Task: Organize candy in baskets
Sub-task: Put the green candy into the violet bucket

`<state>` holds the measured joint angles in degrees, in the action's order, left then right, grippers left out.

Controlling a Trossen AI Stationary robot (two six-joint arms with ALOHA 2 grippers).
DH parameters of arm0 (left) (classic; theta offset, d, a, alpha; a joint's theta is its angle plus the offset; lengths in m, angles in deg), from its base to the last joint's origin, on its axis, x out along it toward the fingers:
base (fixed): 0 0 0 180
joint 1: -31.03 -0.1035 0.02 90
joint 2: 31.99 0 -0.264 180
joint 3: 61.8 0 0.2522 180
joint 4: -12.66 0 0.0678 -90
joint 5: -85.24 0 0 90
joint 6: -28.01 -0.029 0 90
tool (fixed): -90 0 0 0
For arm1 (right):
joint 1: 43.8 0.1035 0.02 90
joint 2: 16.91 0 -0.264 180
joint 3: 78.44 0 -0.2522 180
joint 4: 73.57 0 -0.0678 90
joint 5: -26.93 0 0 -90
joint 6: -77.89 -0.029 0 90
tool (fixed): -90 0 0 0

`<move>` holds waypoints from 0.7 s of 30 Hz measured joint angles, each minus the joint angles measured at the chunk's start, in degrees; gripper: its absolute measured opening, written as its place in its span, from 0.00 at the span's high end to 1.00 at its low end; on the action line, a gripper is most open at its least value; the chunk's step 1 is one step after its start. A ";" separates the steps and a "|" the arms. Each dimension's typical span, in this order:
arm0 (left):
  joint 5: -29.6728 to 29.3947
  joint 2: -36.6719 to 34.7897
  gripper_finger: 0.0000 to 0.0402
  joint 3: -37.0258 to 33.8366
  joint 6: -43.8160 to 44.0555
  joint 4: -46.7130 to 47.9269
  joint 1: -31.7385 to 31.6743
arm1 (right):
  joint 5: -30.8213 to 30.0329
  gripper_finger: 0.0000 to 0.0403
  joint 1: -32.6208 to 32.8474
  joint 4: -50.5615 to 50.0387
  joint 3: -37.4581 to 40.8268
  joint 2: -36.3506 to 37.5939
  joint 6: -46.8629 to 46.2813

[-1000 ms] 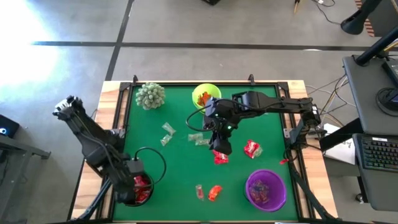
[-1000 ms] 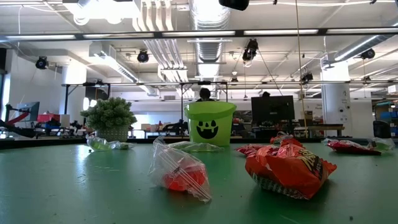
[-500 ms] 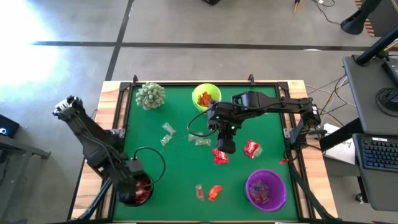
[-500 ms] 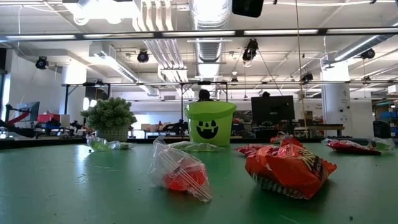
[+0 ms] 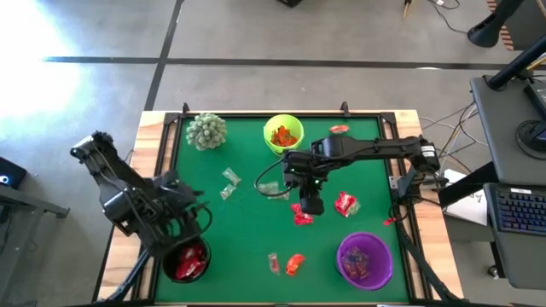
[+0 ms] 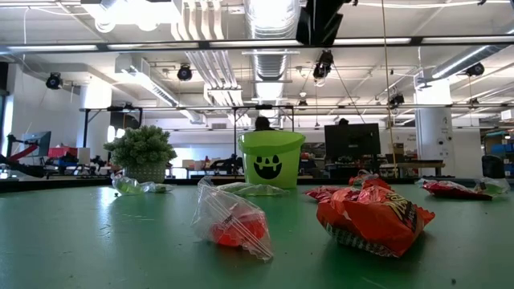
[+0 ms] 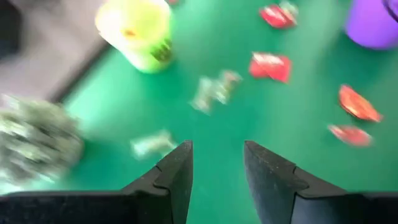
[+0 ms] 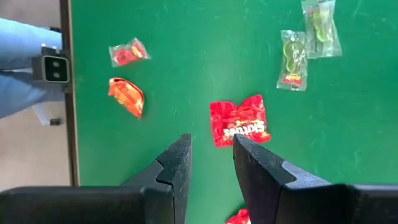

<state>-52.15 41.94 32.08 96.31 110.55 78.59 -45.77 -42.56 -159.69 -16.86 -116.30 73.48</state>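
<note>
- Spiky pale-green ball plant [image 5: 206,130] at table corner, beside lime green bucket basket [image 5: 283,134].
- Three baskets counted: lime, black [image 5: 186,261], purple [image 5: 365,260].
- Left gripper [image 7: 216,169] jaws spread, empty.
- Right gripper [image 8: 211,163] jaws parted above red crinkly candy packet [image 8: 239,127].

Open-plan robotics laboratory or workshop. Exposed ceiling ducts [image 6: 269,32] and strip lights run above rows of desks with monitors [image 6: 352,143]; a polished concrete floor [image 5: 102,34] surrounds the green-topped test table [image 5: 247,230], beside a workstation with keyboard [image 5: 519,209] and trailing cables [image 5: 465,115]
</note>
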 joint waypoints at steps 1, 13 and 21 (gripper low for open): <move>-2.47 0.00 0.69 0.19 0.44 1.27 -0.11 | 0.00 0.73 0.00 1.23 1.06 -0.02 -0.02; -9.77 -4.39 0.69 -1.17 -3.32 5.88 -2.83 | -1.21 0.73 -0.46 21.82 8.00 -0.04 3.77; -13.13 -9.84 0.69 -2.16 -6.40 5.91 -5.49 | -9.04 0.73 -2.65 29.10 12.87 -0.04 4.55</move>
<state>-65.28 32.10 29.91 89.91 116.46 73.10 -54.82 -45.21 -130.59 -3.98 -116.35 78.03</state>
